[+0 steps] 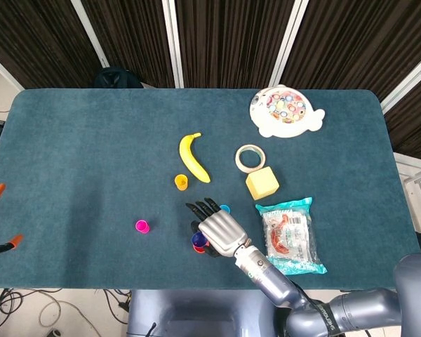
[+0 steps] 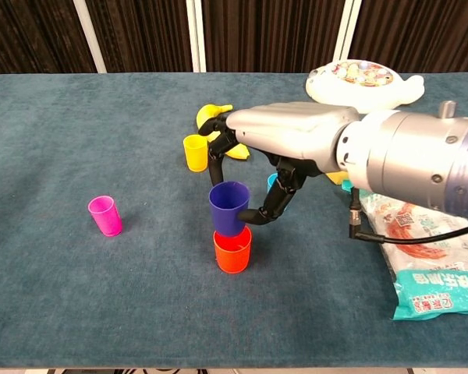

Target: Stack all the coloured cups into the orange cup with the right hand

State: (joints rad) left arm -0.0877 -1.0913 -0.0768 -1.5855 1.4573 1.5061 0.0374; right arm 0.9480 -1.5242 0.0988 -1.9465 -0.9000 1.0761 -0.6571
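Right hand [image 2: 253, 167] has the purple cup [image 2: 228, 207] pinched btwn thumb and fingers, upright, its bottom just inside the orange cup [image 2: 232, 251] near the table's [image 2: 62, 296] front edge. Blue cup [image 2: 272, 182] sits behind the hand, mostly hidden. Yellow cup [image 2: 195, 153] is next to the banana [image 1: 193, 157], pink cup [image 2: 104, 216] well off to the left. Left hand isn't visible in either view.

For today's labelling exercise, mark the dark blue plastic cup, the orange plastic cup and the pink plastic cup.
Dark blue plastic cup [image 2: 228, 209]: chest view, side wall.
Orange plastic cup [image 2: 232, 253]: chest view, front wall.
Pink plastic cup [image 2: 105, 216]: chest view, side wall.
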